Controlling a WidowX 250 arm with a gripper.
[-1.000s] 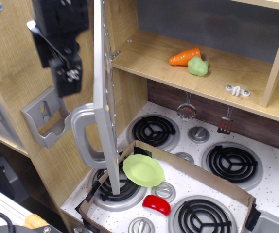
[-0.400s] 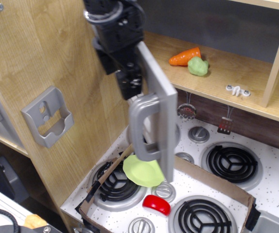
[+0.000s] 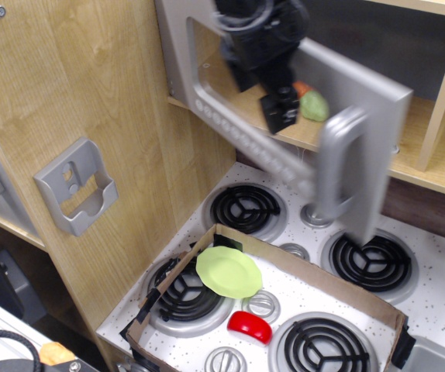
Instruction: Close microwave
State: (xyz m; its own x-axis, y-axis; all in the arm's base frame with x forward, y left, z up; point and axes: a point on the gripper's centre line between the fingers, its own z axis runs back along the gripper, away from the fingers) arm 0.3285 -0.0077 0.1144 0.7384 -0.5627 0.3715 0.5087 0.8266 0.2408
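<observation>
I see the microwave [image 3: 284,116] door swung most of the way across the shelf opening at 12 o'clock, blurred, handle [image 3: 339,167] at 3 o'clock, my black pincer [image 3: 281,108] against the door face, can't tell if open or closed.

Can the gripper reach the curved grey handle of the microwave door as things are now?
Probably yes. The gripper is in front of the microwave door's window, and the handle sits on the same outer face, to the right, with nothing between them.
</observation>
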